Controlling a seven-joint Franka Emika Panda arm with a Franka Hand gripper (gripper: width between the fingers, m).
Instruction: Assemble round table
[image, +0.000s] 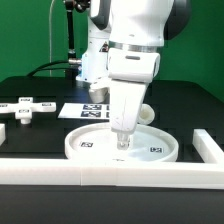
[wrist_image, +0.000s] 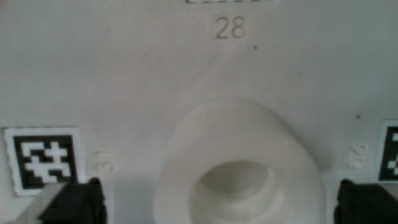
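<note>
The wide rimmed disc lies flat on the black table near the front. My gripper hangs straight down over its middle, fingertips just above the surface. In the wrist view the gripper is open, its dark fingertips spread to either side of the disc's raised centre socket. Tags sit on the disc on either side of the socket. The cross-shaped piece lies flat at the exterior view's left. The cylinder post shows just right of my arm in the exterior view.
The marker board lies behind the disc, partly hidden by my arm. A long white rail runs along the front edge and another stands at the exterior view's right. A black stand rises at the back.
</note>
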